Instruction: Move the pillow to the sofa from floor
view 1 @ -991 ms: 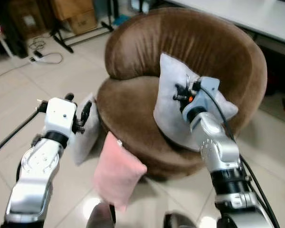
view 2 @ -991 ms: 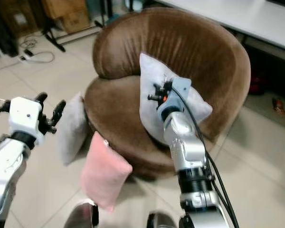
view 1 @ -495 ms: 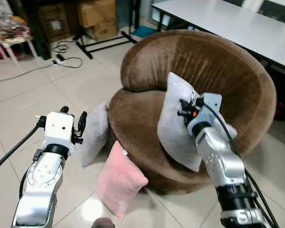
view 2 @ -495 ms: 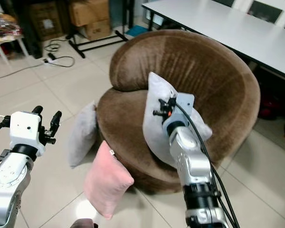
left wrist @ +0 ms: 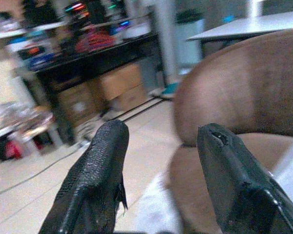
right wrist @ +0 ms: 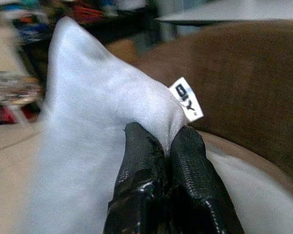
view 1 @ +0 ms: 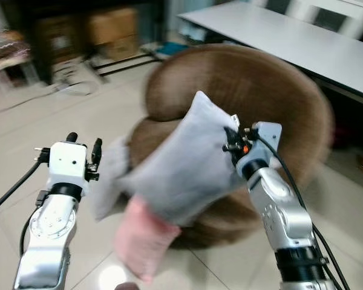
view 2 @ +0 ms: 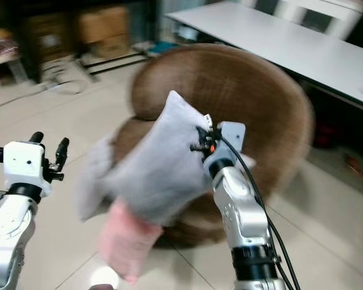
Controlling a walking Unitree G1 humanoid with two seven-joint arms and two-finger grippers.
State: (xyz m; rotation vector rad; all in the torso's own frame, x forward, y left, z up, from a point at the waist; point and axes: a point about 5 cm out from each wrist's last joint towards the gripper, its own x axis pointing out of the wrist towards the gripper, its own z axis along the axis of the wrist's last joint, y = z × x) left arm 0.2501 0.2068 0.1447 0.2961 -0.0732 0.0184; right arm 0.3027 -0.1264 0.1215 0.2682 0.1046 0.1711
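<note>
I see three pillows in the head views. The first is the grey pillow, a soft, smooth-fabric square with pointed corners, hanging in the air in front of the brown sofa. My right gripper has its two textured black fingers pinched together on a fold at the pillow's edge, just beside a small white sewn-in label with dark lettering. The fabric bunches into a ridge where the fingers clamp it. The pillow hangs tilted, one corner pointing up and its lower edge overlapping the other two pillows in the left eye view.

The second is a pink pillow, plush and square-cornered, standing on the tiled floor against the front of the sofa. The third is another grey pillow, beside the sofa's left side, partly hidden and blurred.

The sofa is one round tub-shaped seat in brown velvety fabric with a high curved back. The head views are motion-blurred, so fine texture there is unclear.

My left gripper is held up to the left of the sofa, its two pebbled black fingers spread apart with nothing between them.

One long white table stands behind the sofa.
</note>
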